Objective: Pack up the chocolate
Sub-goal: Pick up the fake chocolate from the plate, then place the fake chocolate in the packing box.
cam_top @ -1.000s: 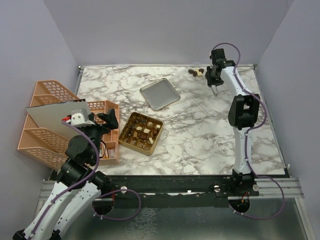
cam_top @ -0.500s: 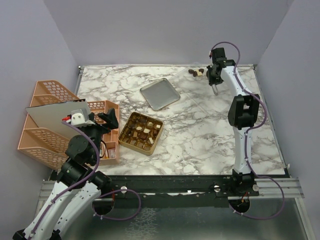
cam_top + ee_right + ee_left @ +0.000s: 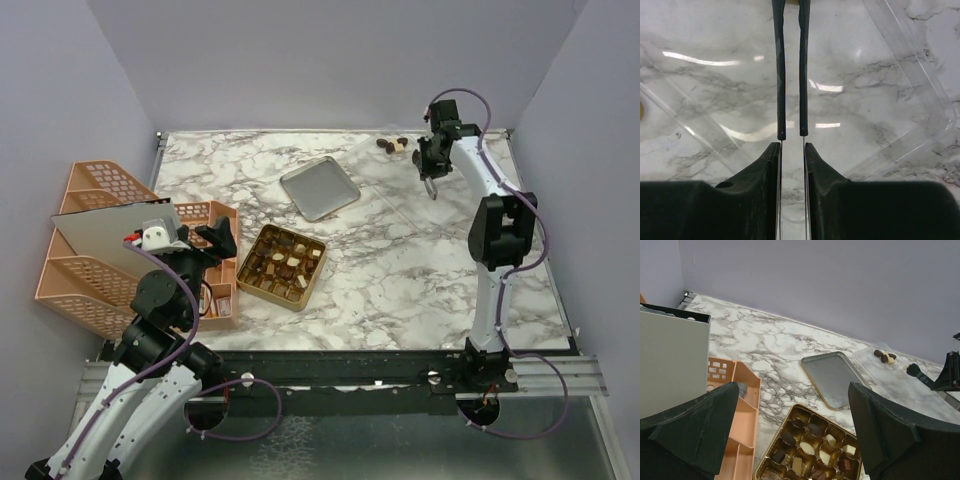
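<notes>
Most of the chocolate (image 3: pixel 284 262) in the grid of the gold tray (image 3: pixel 268 292), mid-desk (image 3: pixel 400 280). A few loose pieces (image 3: pixel 392 145) at the far edge, on clear plastic (image 3: pixel 890 100). Near those, over the same plastic, the right pincer (image 3: pixel 432 187): fingers (image 3: pixel 780 75) almost together, holding a thin two-pronged tool. Left pincer (image 3: pixel 792 400) wide open, empty, by an orange organiser (image 3: pixel 745 410).
</notes>
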Robot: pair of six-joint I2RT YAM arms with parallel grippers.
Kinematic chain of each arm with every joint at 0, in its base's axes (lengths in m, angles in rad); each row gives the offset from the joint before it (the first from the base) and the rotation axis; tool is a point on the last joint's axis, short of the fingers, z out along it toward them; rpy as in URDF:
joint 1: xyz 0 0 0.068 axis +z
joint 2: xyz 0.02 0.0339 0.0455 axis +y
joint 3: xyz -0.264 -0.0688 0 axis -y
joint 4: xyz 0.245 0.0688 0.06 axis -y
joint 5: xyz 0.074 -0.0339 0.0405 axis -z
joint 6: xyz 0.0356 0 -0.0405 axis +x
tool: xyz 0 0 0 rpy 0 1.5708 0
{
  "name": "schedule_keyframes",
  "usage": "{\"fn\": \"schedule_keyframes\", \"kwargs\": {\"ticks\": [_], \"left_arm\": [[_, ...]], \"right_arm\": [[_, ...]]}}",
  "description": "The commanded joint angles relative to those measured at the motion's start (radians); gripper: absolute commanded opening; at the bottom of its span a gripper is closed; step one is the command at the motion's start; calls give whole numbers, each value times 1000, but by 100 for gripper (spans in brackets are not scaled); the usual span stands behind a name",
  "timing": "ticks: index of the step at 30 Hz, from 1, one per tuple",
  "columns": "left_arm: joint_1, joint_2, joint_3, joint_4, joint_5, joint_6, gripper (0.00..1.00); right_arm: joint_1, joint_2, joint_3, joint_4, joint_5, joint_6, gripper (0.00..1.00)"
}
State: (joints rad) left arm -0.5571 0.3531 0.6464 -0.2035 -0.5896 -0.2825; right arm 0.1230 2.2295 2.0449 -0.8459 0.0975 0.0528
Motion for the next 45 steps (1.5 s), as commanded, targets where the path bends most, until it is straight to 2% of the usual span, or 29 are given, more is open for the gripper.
{"fn": "schedule_keyframes", "kwargs": {"ticks": [1, 8, 15, 29, 45], "left_arm": [[6, 7, -10, 16, 13, 11, 99], [6, 3, -11, 15, 6, 13, 99], [8, 9, -9, 15, 5, 13, 99], [11, 20, -7, 13, 5, 13, 99], [16, 23, -5, 13, 5, 13, 99]], "right_arm": [[-3, -143, -75, 59, -104, 48, 14], [41, -304, -243, 103, -199, 71, 14], [153, -443, -362, 127, -233, 90, 14], [525, -550, -471, 53, -216, 113, 15], [750, -675, -662, 21, -334, 129, 15]]}}
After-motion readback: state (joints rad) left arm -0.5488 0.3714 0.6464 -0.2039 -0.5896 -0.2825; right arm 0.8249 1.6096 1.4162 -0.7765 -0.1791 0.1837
